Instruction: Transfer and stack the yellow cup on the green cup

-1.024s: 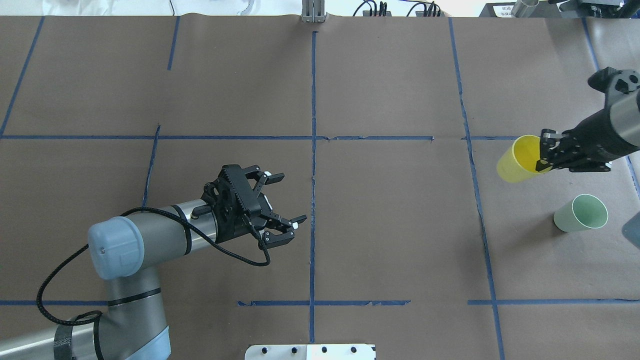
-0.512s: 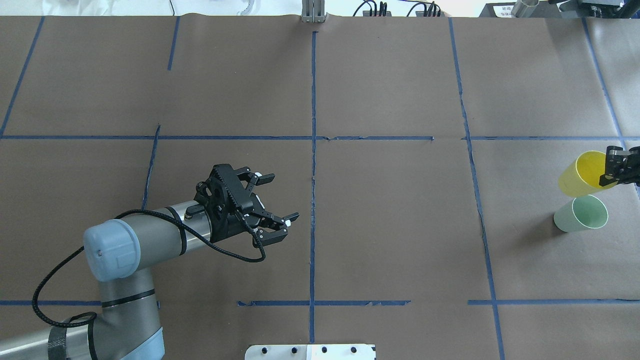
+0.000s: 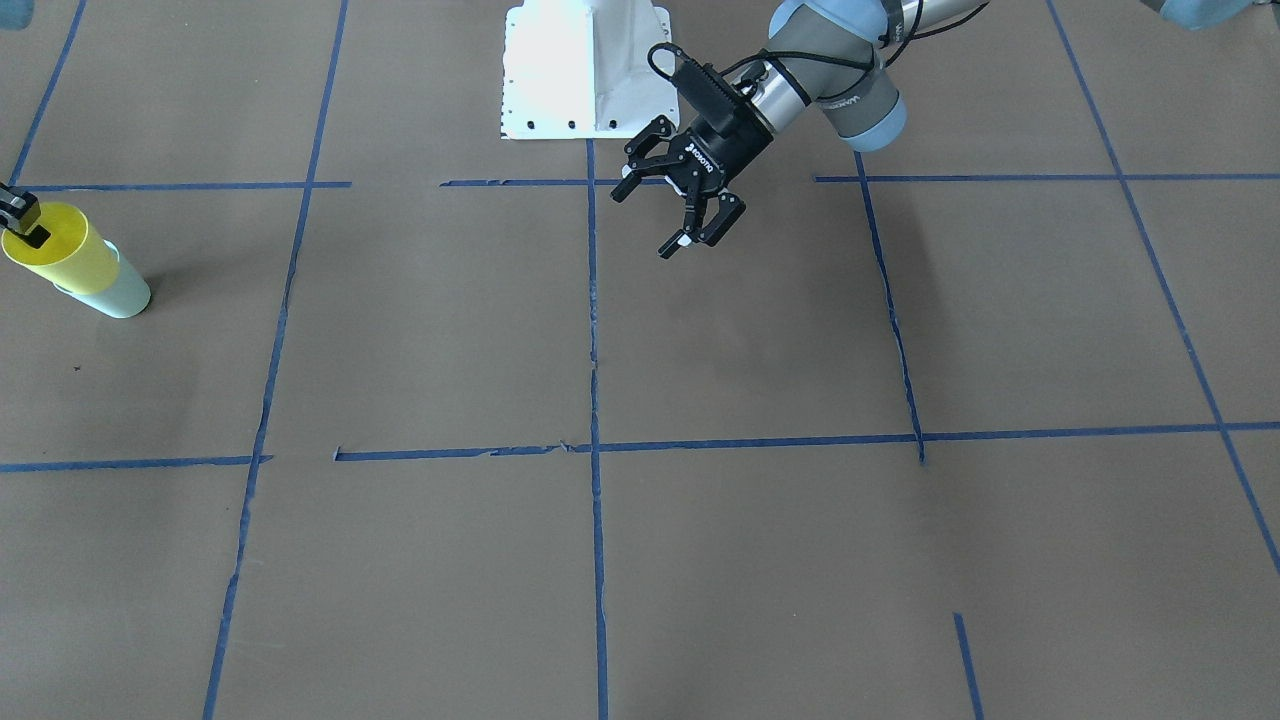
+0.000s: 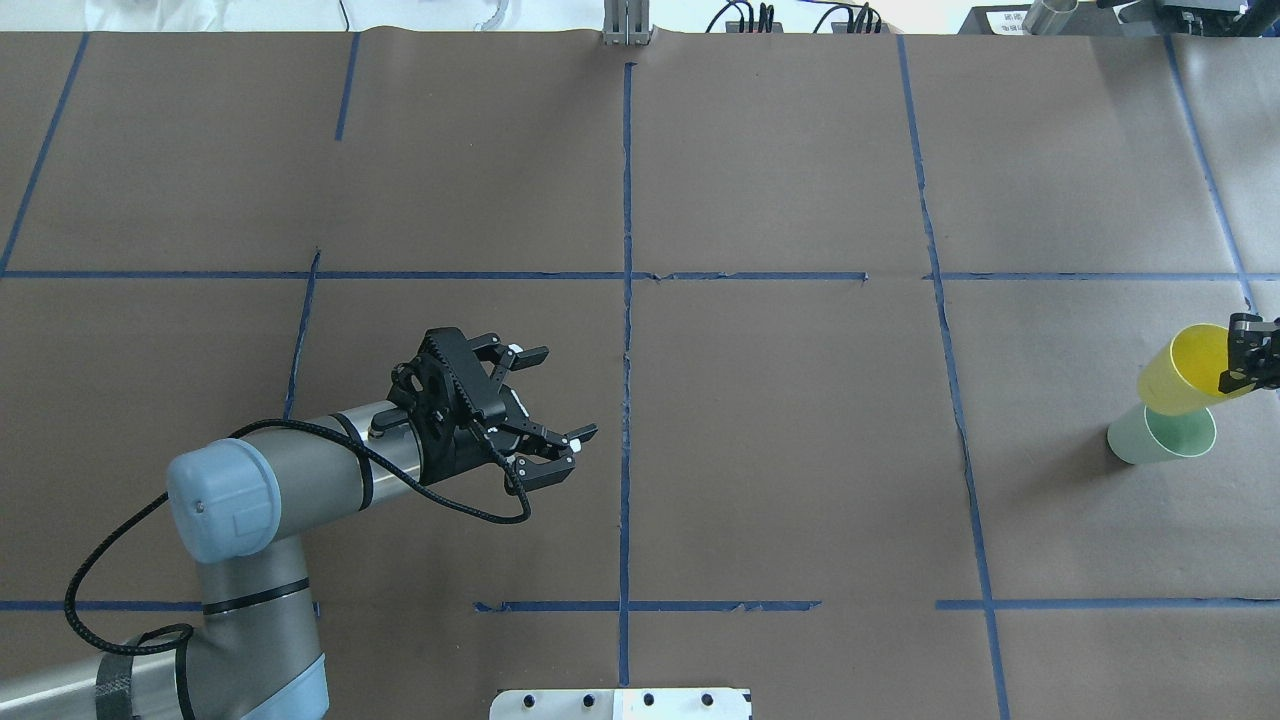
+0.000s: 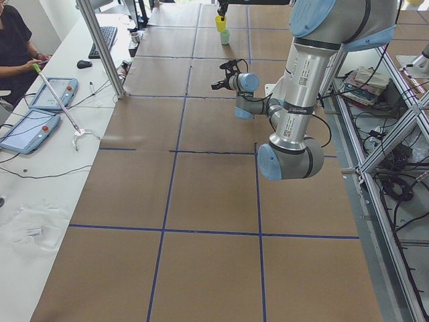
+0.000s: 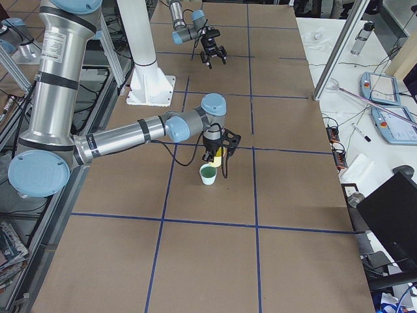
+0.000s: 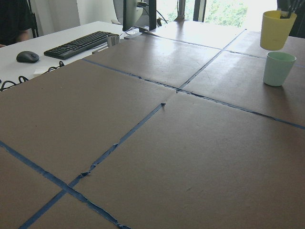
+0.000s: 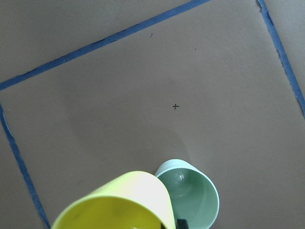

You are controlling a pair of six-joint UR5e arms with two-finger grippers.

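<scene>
The yellow cup [image 4: 1180,372] hangs in the air just above the green cup [image 4: 1155,440], a small gap between them in the left wrist view, yellow cup [image 7: 277,29] over green cup [image 7: 278,69]. The green cup stands upright and open on the table at the far right. My right gripper [image 4: 1245,362] is shut on the yellow cup's rim at the view's edge. The right wrist view shows the yellow cup [image 8: 119,202] partly over the green cup [image 8: 193,193]. My left gripper [image 4: 568,392] is open and empty near the table's centre line.
Blue tape lines divide the brown table cover. The robot's white base plate [image 4: 620,703] sits at the near edge. A side table with keyboard [image 7: 81,44] and mouse lies beyond the far edge; an operator [image 5: 17,47] sits there.
My right gripper carried the yellow cup right, then nearer, until it hangs over the green cup. My left arm drew back slightly, then stayed still and open.
</scene>
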